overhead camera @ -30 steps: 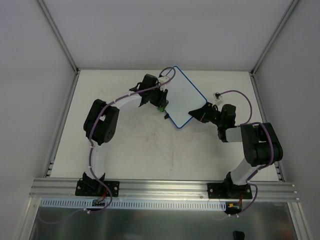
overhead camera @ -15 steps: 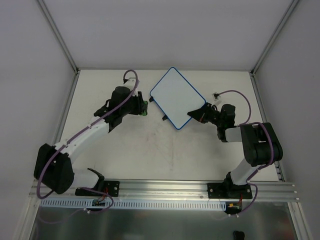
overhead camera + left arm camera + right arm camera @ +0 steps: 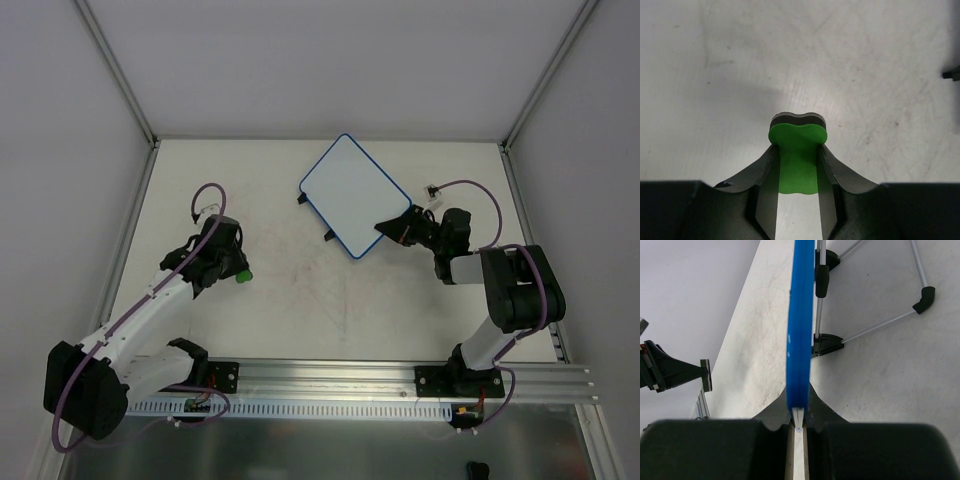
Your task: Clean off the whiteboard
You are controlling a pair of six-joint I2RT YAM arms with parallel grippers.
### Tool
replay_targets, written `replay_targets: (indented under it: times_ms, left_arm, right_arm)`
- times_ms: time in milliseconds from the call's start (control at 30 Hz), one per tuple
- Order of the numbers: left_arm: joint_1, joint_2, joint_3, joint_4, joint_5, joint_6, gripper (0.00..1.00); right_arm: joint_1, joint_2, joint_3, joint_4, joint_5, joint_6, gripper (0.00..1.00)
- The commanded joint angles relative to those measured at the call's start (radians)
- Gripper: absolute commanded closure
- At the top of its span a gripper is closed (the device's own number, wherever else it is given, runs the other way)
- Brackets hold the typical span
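1. pale, scuffed tabletop (image 3: 300, 310) boxed in by plain white walls, with both arms bolted along its near edge.
2. a small rectangular whiteboard with a thin blue rounded frame (image 3: 352, 193) sits toward the far right-of-middle of the table. its long axis runs on a diagonal, from far-left down to near-right. no marks show on its face from above, though faint ones would be too small to tell.
3. the right gripper (image 3: 390, 228) is at the whiteboard's near-right end, its fingers pressed together on the blue frame edge. the right wrist view shows thin wire legs with black tips (image 3: 880, 322) spread behind the whiteboard.
4. the left gripper (image 3: 236, 270) is low over the near-left of the table, pinching a small green bone-shaped eraser with a dark underside (image 3: 797, 134) across its narrow waist.
5. from the left gripper the whiteboard lies ahead and to the right, well apart. the right arm is the nearer one, already touching it, but only as the steadying hold.
6. judgement: any further wipe calls for the eraser to travel far-right and stroke along that diagonal. with the face looking clean, the erasing may well be finished.
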Motion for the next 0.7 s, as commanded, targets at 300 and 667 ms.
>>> replay_targets:
  times_ms: [300,667]
  left_arm:
    - [0.054,0.295,0.001,-0.133,0.105,-0.205,1.00]
    - [0.054,0.300,-0.001,-0.135,0.091,-0.191,0.90]
  right_arm:
    - [0.010,-0.054,0.008,0.171,-0.054,0.003,1.00]
    - [0.010,-0.057,0.005,0.174,-0.056,0.000,1.00]
